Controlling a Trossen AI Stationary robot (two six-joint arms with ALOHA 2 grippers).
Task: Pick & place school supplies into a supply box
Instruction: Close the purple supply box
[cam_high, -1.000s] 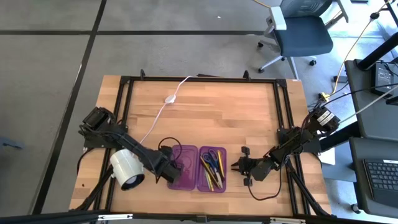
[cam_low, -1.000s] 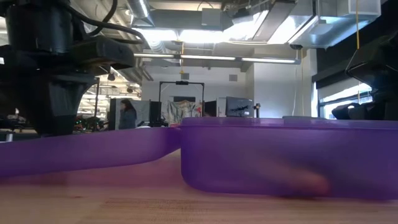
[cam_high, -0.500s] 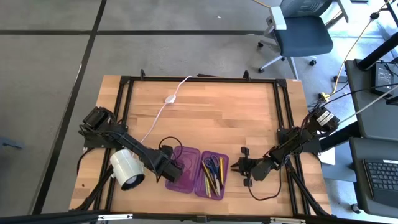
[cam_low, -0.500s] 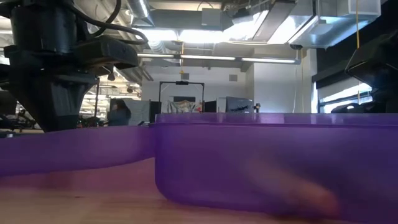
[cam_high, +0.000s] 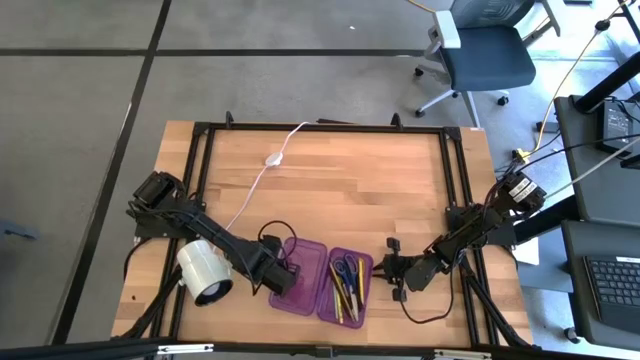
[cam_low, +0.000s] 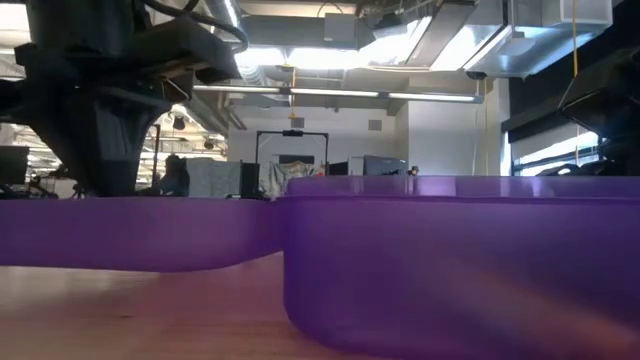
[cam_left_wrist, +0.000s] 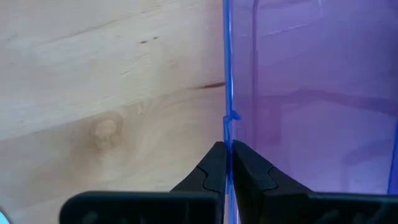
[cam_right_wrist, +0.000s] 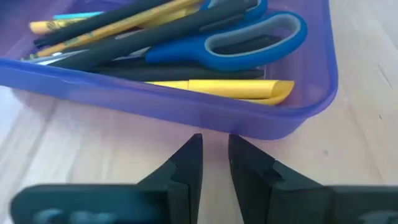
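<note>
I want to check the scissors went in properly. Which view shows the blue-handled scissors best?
The right wrist view: the blue-handled scissors lie across pens inside the purple supply box. The high view shows them only as a small blue shape. The low view's purple wall hides them, and the left wrist view misses them.

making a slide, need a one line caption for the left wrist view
Left pincer shut on the rim of the empty half of the purple supply box, over the wooden table.
</note>
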